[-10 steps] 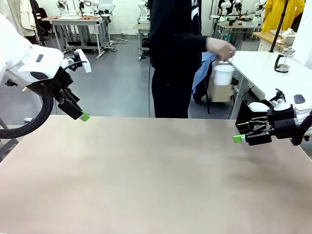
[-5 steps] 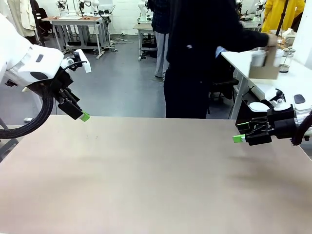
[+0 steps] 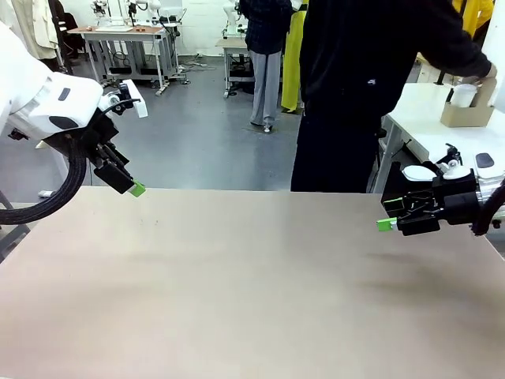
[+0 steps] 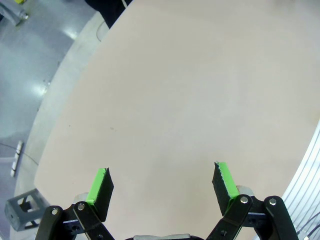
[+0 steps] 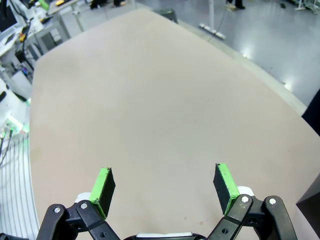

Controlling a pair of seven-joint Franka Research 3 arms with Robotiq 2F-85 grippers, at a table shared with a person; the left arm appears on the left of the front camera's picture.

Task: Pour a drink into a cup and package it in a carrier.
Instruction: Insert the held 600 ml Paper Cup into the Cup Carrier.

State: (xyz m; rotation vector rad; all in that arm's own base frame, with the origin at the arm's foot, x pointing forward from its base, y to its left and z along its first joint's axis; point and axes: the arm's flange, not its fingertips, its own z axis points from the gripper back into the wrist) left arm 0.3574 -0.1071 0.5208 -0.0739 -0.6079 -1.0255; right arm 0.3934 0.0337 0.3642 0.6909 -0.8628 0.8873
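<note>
The carrier (image 3: 466, 114), a brown cardboard box with the cup (image 3: 462, 95) standing upright in it, sits far right on a white side table (image 3: 418, 118), off the work table altogether, with the person's hand (image 3: 478, 79) on it. From the robot it lies beyond the right gripper (image 3: 392, 215) and to the far right, so the right arm is clearly the nearer one; the left gripper (image 3: 136, 188) hangs well apart on the far left. I'd say nothing can be grasped until the person brings the carrier within reach. The cup's long axis is vertical, and I can't make out a lid or any drink from here. Both grippers have their green pads spread wide with nothing between them: the left wrist view shows its fingers (image 4: 100, 186) parted over bare tabletop, and the right wrist view shows its fingers (image 5: 104, 184) the same way. The work table (image 3: 252, 300) is a plain beige surface. Beyond it the room is a grey-floored workshop with other benches, and another person stands farther back.
</note>
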